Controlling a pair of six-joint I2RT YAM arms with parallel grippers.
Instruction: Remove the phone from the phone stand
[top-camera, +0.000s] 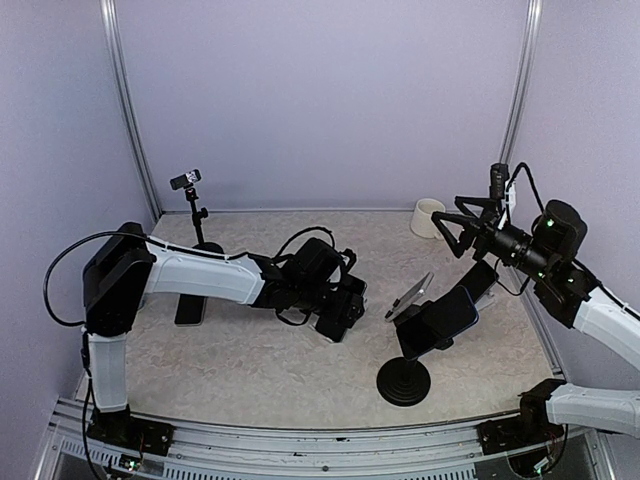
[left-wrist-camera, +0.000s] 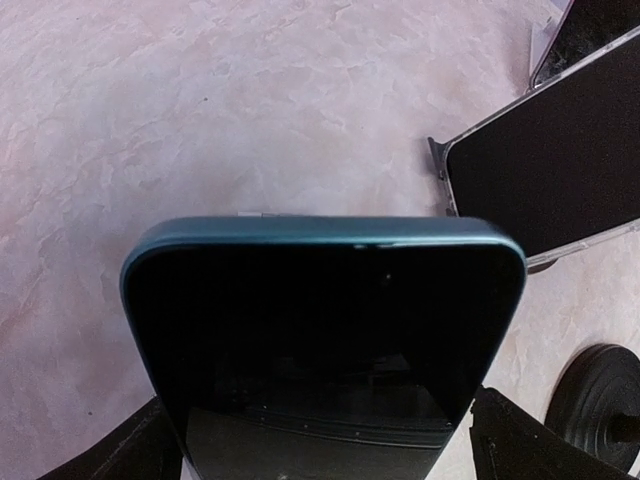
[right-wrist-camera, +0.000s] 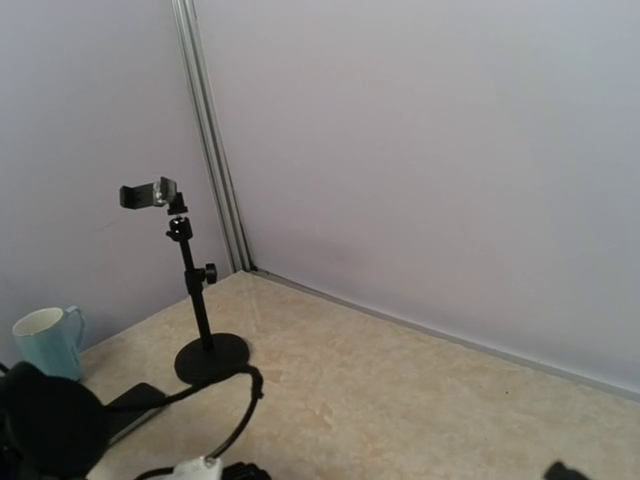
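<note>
The left claw (top-camera: 336, 320), spread wide and released, straddles a teal phone (left-wrist-camera: 320, 340) low over the counter (top-camera: 250, 360), with a sliver of counter showing between one finger (left-wrist-camera: 520, 445) and the phone's edge. Just to its right, a clear-cased phone (left-wrist-camera: 550, 170) sits clamped in the phone stand (top-camera: 403, 382). The right claw (top-camera: 450, 232) hangs agape in the air near a pale mug (top-camera: 428, 217).

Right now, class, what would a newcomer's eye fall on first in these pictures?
The dark teal-edged phone filling the left wrist view, between the fingers. Next, the black round-based phone stand right of centre, a phone on it, and the right gripper high and open beyond it.
</note>
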